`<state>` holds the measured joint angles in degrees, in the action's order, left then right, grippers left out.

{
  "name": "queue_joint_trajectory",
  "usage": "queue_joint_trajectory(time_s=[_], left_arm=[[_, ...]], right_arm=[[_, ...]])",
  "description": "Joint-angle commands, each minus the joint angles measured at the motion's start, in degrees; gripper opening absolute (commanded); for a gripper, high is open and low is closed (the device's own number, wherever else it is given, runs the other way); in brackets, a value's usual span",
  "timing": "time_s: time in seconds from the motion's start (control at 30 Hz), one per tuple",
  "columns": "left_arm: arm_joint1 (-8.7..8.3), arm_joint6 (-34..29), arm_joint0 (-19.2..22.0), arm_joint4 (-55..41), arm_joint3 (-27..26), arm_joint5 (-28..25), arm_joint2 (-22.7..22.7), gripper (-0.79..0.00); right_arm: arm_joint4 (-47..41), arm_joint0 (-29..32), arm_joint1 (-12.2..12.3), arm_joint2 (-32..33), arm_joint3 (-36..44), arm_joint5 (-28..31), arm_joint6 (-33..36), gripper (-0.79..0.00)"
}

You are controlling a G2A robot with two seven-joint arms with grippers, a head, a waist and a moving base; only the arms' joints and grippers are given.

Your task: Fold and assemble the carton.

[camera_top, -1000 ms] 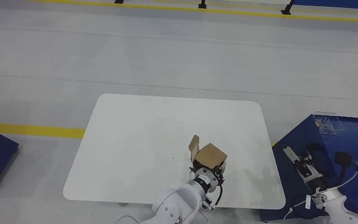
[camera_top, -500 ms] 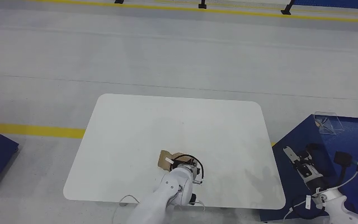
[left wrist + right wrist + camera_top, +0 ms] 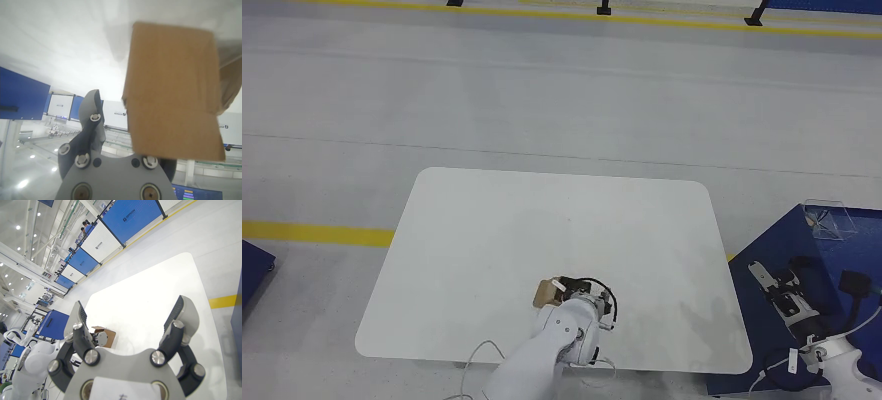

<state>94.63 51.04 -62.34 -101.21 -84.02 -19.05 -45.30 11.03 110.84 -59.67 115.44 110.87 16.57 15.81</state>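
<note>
Since 1.0 s ago: small brown cardboard carton shifted from right of centre to the lower middle of the top view, left gripper alongside it. Carton sits near the bottom edge of the white rounded surface. Left gripper's hold on it: cannot tell. Right gripper spread wide, empty. Judgement: body looks squared up; one flap appears unclosed, so closing remains

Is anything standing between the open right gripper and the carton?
No loose object lies on the table between the right gripper and the carton. The left arm is at the carton, covering part of the side facing the right gripper.
</note>
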Motion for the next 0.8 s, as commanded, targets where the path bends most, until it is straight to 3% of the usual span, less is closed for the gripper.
queue_joint_trajectory(time_s=[0.0, 0.1, 0.2, 0.4, 0.53, 0.77], left_arm=[[-0.18, -2.55, -0.68, 2.99, -5.65, 4.09, 1.34, 0.0], [-1.31, -6.42, -3.89, 10.95, -14.25, 9.85, 2.07, 0.0], [-2.95, -10.76, -7.52, 19.32, -22.23, 18.86, 2.16, 0.0], [-6.31, -25.26, -11.08, 33.35, -25.3, 38.23, -0.62, 0.0], [-7.8, -37.8, -13.28, 38.42, -22.57, 40.1, -3.51, 0.0], [-7.8, -37.8, -13.28, 38.42, -22.57, 40.1, -3.51, 0.0]], right_arm=[[0.0, 0.0, 0.0, 0.0, 0.0, 0.0, 0.0, 0.0], [0.0, 0.0, 0.0, 0.0, 0.0, 0.0, 0.0, 0.0], [0.0, 0.0, 0.0, 0.0, 0.0, 0.0, 0.0, 0.0], [0.0, 0.0, 0.0, 0.0, 0.0, 0.0, 0.0, 0.0], [0.0, 0.0, 0.0, 0.0, 0.0, 0.0, 0.0, 0.0], [0.0, 0.0, 0.0, 0.0, 0.0, 0.0, 0.0, 0.0]])
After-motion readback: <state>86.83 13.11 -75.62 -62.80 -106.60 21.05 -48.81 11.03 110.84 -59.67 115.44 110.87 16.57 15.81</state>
